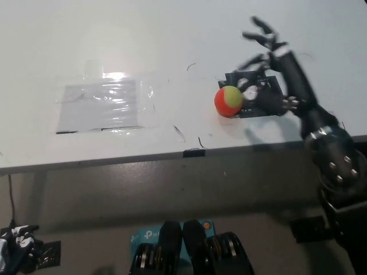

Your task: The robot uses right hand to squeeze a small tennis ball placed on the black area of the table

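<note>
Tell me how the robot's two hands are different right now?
Both hands are black with white patches. The right hand is up over the table, reaching beside the ball on the black patch; the left hand hangs low, below the table edge, at the picture's corner. The right hand's fingers are spread open; the left hand's are too blurry to tell. Neither holds anything.

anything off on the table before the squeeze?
Minor: the ball sits at the left edge of the black patch, partly over white table, not centred. A wrinkled clear film is taped at left. Right hand open beside ball.
</note>
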`<state>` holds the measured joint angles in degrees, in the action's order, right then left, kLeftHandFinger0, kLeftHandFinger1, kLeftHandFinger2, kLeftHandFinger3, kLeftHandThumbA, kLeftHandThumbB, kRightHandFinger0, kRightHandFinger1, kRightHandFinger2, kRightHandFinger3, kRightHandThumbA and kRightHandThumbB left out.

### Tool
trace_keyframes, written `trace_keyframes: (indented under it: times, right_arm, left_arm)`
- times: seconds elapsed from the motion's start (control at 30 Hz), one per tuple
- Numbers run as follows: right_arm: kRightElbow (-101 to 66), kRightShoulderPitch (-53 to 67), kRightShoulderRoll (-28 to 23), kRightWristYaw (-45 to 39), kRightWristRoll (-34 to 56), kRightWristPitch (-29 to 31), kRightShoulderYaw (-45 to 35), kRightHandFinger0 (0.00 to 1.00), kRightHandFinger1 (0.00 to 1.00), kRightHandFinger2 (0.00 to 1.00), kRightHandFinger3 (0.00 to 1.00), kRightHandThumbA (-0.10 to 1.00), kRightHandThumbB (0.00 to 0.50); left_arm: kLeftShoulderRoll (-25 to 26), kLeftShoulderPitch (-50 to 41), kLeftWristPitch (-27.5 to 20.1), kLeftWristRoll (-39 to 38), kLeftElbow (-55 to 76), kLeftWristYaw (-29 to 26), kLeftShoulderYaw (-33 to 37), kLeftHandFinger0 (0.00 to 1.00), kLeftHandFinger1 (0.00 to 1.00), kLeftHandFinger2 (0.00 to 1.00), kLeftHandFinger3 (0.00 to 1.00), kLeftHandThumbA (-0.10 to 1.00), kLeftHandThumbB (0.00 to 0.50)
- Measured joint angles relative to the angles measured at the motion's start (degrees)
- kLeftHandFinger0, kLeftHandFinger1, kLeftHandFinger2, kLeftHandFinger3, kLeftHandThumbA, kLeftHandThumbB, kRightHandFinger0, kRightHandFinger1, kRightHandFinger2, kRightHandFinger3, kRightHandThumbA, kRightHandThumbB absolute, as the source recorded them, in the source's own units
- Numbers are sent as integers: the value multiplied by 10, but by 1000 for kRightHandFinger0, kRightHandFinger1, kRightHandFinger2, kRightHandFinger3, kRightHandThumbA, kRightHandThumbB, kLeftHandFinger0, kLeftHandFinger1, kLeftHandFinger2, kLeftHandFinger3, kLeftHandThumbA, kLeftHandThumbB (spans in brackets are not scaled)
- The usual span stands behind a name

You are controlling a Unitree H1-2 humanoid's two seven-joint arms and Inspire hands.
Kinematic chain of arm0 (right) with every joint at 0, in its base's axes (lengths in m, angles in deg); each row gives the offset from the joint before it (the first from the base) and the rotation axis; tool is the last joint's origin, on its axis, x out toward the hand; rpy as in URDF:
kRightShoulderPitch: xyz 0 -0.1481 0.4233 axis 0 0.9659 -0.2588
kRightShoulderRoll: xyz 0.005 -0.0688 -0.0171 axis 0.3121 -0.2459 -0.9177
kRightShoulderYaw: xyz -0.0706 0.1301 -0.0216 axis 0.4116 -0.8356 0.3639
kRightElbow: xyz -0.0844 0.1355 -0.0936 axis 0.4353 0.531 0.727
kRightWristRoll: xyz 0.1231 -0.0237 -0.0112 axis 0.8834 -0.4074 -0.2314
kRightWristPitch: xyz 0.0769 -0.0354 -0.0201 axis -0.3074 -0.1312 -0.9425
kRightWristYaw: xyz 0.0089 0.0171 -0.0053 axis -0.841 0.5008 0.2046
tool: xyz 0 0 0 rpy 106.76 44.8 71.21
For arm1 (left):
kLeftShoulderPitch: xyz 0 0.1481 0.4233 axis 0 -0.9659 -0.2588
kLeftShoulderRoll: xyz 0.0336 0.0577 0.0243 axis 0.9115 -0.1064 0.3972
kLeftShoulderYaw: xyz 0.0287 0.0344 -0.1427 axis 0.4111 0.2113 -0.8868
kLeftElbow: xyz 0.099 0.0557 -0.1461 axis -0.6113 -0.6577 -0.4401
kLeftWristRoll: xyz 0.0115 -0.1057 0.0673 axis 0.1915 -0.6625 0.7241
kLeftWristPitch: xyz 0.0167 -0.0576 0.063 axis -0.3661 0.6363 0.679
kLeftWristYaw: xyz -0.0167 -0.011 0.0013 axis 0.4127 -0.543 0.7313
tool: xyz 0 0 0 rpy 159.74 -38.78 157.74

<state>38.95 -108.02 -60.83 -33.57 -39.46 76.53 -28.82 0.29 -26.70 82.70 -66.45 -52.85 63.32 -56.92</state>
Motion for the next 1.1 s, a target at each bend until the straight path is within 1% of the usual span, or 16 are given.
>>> trace_keyframes:
  times: [0.03,0.07,0.1,0.17,0.27,0.33,0.4,0.47,0.53,0.57,0.67,0.77,0.87,0.9,1.03,1.1]
  right_arm:
    - [9,-9,-2,-4,-10,-5,11,1000,1000,1000,1000,774,386]
    - [16,-18,-4,-8,-20,-12,21,1000,1000,1000,1000,846,425]
    - [22,-25,-6,-11,-30,-19,31,1000,1000,1000,1000,856,426]
    - [40,-45,-13,-22,-53,-35,54,1000,1000,1000,1000,879,456]
    - [67,-69,-18,-30,-81,-53,77,1000,1000,1000,1000,908,469]
    - [87,-82,-20,-33,-98,-61,88,1000,1000,1000,1000,913,471]
    - [104,-88,-21,-33,-115,-66,94,1000,1000,1000,1000,904,493]
    - [125,-91,-20,-32,-128,-66,99,1000,1000,1000,1000,883,486]
    - [157,-94,-20,-28,-143,-63,108,1000,1000,1000,1000,872,495]
    - [178,-96,-19,-25,-150,-62,111,1000,1000,1000,1000,871,493]
    - [228,-103,-20,-17,-168,-51,121,1000,1000,1000,1000,866,480]
    - [272,-115,-20,-9,-181,-40,127,1000,1000,1000,1000,870,488]
    - [292,-126,-18,-1,-184,-31,123,1000,1000,1000,1000,887,472]
    - [299,-128,-17,2,-185,-26,121,1000,1000,1000,1000,926,499]
    - [328,-128,-4,9,-185,-13,121,1000,1000,1000,1000,913,499]
    - [348,-129,5,13,-185,-4,121,1000,1000,1000,1000,904,500]
  left_arm:
    - [0,1,0,0,-1,0,0,289,272,368,530,444,95]
    - [1,2,0,0,-2,0,1,300,292,383,547,442,79]
    - [1,2,0,1,-3,0,1,304,296,388,552,439,76]
    - [1,2,0,1,-3,2,1,274,281,380,540,425,82]
    - [2,2,1,0,-3,4,1,292,285,392,540,442,106]
    - [1,2,2,1,-3,4,1,292,284,390,534,443,106]
    - [2,2,3,1,-3,5,1,302,291,384,526,424,86]
    - [2,2,4,1,-3,5,1,309,294,387,529,402,72]
    - [2,2,3,1,-3,5,2,305,300,402,550,389,61]
    - [2,2,3,1,-3,6,2,318,312,408,554,410,80]
    - [2,1,2,1,-4,6,2,308,316,432,543,424,91]
    - [2,1,2,1,-4,6,2,318,320,423,505,432,85]
    - [2,3,2,1,-4,6,2,326,315,409,485,431,85]
    - [2,3,3,1,-4,6,3,309,316,418,512,425,69]
    - [2,6,3,1,-4,6,4,257,276,389,511,414,66]
    - [2,7,3,1,-4,7,5,251,279,382,524,423,61]
